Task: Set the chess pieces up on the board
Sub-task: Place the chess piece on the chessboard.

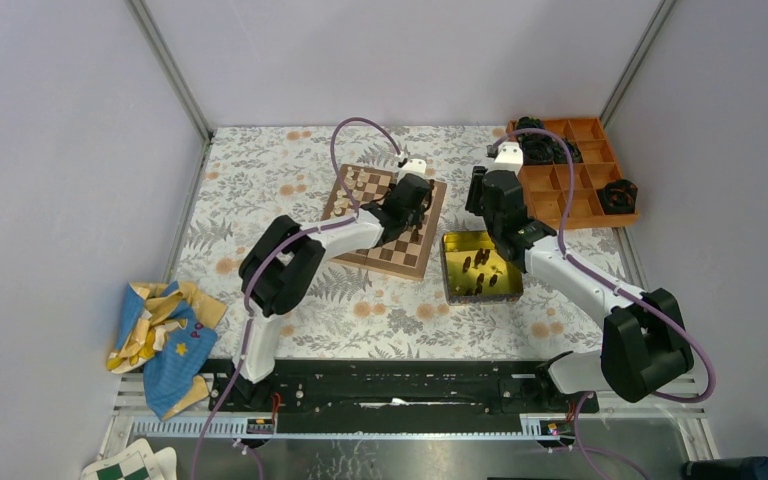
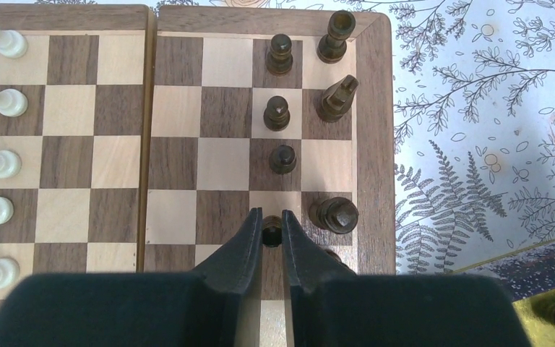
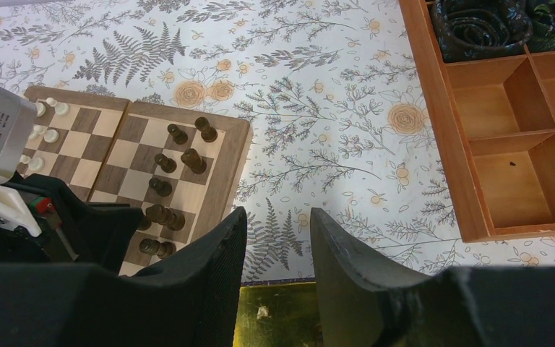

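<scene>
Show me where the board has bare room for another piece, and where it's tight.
Bare: the middle files of the board, between the cream pieces and the dark pieces. One edge square is free between two dark pieces. Tight: around the left gripper, shut on a dark pawn.

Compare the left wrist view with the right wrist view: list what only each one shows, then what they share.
Only the left wrist view: the left gripper shut on a dark chess piece.
Only the right wrist view: the right gripper, open and empty, and the orange compartment tray with dark patterned rolls in the top compartments.
Both: the board, the dark chessmen standing near one edge, the cream pieces at the opposite side, and the floral tablecloth.
</scene>
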`<state>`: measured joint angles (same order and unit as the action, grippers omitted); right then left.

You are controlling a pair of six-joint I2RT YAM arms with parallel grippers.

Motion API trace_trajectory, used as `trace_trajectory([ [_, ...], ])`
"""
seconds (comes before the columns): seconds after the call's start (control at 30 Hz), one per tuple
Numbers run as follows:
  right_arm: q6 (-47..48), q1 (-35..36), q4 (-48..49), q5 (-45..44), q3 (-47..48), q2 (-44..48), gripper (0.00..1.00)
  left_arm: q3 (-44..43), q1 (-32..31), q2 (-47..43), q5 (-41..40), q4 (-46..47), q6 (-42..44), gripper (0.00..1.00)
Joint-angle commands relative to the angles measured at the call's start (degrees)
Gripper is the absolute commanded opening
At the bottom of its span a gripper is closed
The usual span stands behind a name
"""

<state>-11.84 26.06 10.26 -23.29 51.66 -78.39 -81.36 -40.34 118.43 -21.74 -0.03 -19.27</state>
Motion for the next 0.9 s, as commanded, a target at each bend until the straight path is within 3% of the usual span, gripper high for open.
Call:
trace_trajectory([
  [0.0, -0.50, -0.57, 3.62, -0.19, 1.01, 0.21, 0.44, -2.25, 0.48, 1.28, 0.38, 2.76, 1.58, 0.00],
  [0.63, -0.72, -0.89, 3.75, 0.37, 1.03, -0.53, 0.44, -3.19, 0.88, 2.49, 0.74, 2.81, 1.95, 0.01],
  [0.87, -0.83, -1.01, 3.73, 0.61, 1.07, -0.71, 0.44, -3.11, 0.87, 2.63, 0.62, 2.49, 1.89, 0.07],
])
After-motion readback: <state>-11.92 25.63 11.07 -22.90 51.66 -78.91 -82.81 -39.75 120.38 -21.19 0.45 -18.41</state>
